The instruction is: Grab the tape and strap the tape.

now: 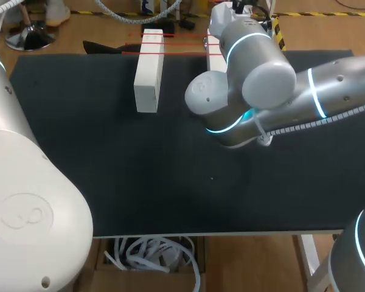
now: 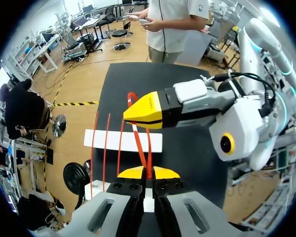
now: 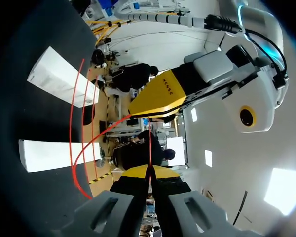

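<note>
A thin red tape (image 2: 139, 145) runs taut from my left gripper (image 2: 148, 171), which is shut on it, up to my right gripper's yellow tips (image 2: 145, 111) just ahead. In the right wrist view my right gripper (image 3: 149, 171) is likewise shut on the red tape (image 3: 149, 148), with the left gripper's yellow fingers (image 3: 160, 96) close in front. Other red strands (image 2: 107, 143) cross a white block (image 2: 103, 139). From above, red strands (image 1: 143, 53) lie over two white blocks (image 1: 149, 70) (image 1: 214, 52) at the far edge; both grippers are out of view past the top edge.
The black table (image 1: 170, 182) is bare in front of the blocks. My left arm's bulky base (image 1: 30, 207) fills the near left corner. The two white blocks (image 3: 64, 76) (image 3: 54, 153) lie parallel, a short gap between them.
</note>
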Controlling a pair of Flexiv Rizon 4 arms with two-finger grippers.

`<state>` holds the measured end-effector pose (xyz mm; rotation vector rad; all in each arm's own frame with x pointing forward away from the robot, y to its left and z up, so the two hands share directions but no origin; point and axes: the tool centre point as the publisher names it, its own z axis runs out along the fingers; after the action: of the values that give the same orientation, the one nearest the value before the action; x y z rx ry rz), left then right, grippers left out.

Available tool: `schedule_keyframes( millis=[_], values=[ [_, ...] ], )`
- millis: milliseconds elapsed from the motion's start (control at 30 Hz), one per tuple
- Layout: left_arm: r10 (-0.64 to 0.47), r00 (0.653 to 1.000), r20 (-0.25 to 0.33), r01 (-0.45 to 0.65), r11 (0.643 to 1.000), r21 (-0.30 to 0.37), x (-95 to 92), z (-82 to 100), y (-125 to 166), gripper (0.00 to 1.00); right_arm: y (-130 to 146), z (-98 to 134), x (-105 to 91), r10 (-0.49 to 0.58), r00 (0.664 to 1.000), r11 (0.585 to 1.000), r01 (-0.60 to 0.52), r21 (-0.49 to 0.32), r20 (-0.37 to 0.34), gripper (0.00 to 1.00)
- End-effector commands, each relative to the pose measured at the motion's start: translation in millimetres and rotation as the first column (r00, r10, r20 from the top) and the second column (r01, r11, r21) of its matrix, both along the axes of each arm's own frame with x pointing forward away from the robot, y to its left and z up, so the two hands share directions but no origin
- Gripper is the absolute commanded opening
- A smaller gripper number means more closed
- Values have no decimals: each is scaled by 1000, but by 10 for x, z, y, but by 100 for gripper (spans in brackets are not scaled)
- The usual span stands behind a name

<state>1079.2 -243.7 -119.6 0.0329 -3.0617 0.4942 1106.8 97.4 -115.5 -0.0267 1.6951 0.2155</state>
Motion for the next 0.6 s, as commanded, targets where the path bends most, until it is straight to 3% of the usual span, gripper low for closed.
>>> schedule_keyframes(
  millis=[33, 600],
  values=[
    [1, 1000, -2, -1, 1000, 5, 2, 11, -5, 0, 27, -6, 6, -5, 1000, 1000, 5, -11, -9, 0],
    [1, 1000, -2, -1, 1000, 5, 2, 11, -5, 0, 40, 21, -17, 0, 1000, 999, 0, -32, -2, 0]
  ],
)
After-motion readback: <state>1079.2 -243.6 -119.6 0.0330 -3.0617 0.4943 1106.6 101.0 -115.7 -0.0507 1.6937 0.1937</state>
